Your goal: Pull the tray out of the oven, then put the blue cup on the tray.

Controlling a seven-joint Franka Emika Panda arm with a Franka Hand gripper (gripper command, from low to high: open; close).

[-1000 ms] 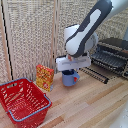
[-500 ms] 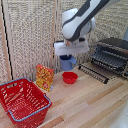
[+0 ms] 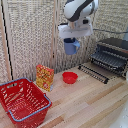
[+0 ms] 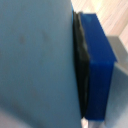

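The gripper (image 3: 73, 41) is clamped on the blue cup (image 3: 71, 46), held high; the wrist view shows mostly blurred blue.

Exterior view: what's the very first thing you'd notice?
The blue cup hanging in the air, held by the gripper high above the wooden table. Next, the big red basket at the exterior view's left. Then the oven at its right, with the tray pulled out in front.

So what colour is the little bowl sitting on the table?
Red. The bowl shows best in the exterior view, lying on the wooden table.
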